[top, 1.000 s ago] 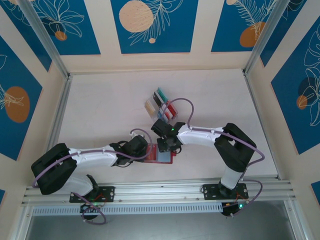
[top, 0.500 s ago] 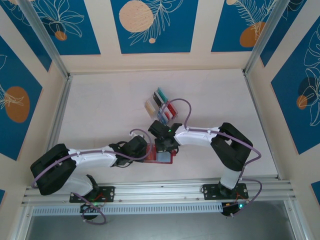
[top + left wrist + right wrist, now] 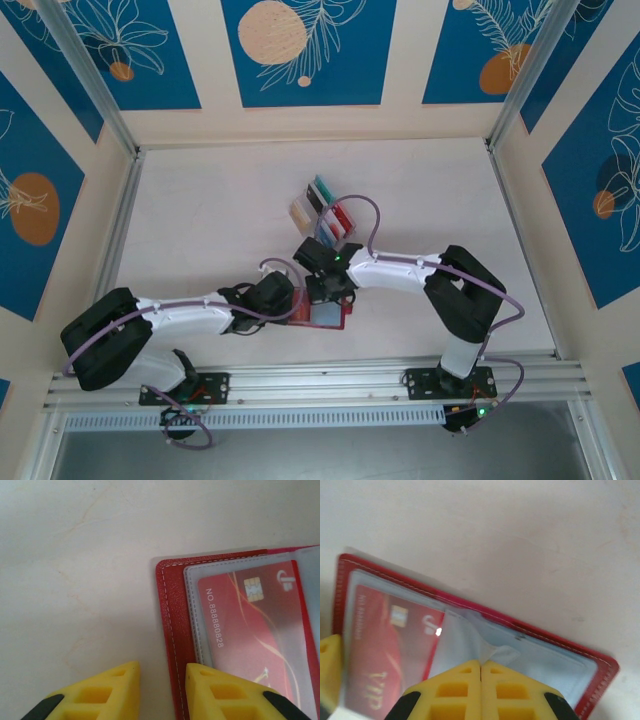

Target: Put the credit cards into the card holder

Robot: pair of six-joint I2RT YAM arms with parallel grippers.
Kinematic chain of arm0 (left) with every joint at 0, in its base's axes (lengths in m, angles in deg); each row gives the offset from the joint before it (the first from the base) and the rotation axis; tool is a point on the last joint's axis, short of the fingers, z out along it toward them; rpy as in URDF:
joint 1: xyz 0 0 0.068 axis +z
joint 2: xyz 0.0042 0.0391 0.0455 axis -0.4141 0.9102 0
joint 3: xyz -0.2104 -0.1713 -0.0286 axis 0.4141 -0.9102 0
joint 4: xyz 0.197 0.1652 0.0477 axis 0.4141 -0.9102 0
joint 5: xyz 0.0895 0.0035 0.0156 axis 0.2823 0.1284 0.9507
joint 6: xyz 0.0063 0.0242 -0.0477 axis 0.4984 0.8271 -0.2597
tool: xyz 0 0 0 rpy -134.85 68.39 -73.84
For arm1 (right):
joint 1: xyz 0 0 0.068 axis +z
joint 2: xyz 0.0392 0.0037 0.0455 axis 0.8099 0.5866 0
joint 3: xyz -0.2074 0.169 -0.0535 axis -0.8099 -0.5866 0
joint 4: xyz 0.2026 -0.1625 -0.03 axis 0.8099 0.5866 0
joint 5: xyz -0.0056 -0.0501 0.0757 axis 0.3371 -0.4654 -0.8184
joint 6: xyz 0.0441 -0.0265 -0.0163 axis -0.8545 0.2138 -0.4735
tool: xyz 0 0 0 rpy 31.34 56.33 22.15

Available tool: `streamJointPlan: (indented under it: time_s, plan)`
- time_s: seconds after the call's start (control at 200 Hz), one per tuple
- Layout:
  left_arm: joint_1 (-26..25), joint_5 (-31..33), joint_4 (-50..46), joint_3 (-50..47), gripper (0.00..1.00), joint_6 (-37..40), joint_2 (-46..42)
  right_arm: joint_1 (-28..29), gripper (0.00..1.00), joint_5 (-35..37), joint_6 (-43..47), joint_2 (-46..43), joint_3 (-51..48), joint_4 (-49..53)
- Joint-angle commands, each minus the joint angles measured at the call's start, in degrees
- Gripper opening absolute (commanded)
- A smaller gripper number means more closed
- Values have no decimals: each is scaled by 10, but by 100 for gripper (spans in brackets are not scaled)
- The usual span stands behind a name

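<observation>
Lying open and flat near the arms' bases, the card holder (image 3: 332, 315) runs its long axis left to right, spanning the gap between both claws. The left gripper (image 3: 161, 666) stands part-open astride the holder's left edge, one finger over the bare table (image 3: 75, 580) and the other over the red cover, grasping nothing that I can make out. The right gripper (image 3: 480, 664) is clenched, its fingertips meeting at the curled lip of a clear sleeve (image 3: 495, 652) on the holder's right half. Whether that thin film is nipped between them is hard to tell. A red card (image 3: 250, 625) already sits in the left sleeve. The remaining credit cards (image 3: 320, 210) stand on edge in a cluster just beyond the right gripper, away from the bases, so the right arm looks the nearer one for the next fetch.
</observation>
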Motion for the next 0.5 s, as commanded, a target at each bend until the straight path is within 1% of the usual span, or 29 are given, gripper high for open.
streamJointPlan:
  time_s: [0.0,0.085,0.16,0.205,0.25,0.325,0.36,0.495]
  plan:
    - [-26,-103,-30,-30,29,-18,37,-8,0,-70,3,-7,16,-12]
    - [-28,-106,-26,-30,29,-22,37,-17,1,-111,-6,4,18,-33]
    - [-29,-111,-20,-30,29,-27,37,-25,10,-143,-19,17,19,-53]
    - [-29,-113,-19,-30,29,-30,34,-28,12,-163,-27,24,18,-69]
    - [-29,-115,-18,-29,29,-32,31,-30,17,-180,-36,30,16,-88]
    - [-29,-115,-19,-29,29,-36,22,-34,22,-207,-52,36,13,-119]
    - [-29,-115,-19,-29,30,-38,17,-35,25,-215,-58,38,13,-130]
    - [-29,-107,-40,-29,31,-44,-6,-39,32,-239,-76,47,15,-164]
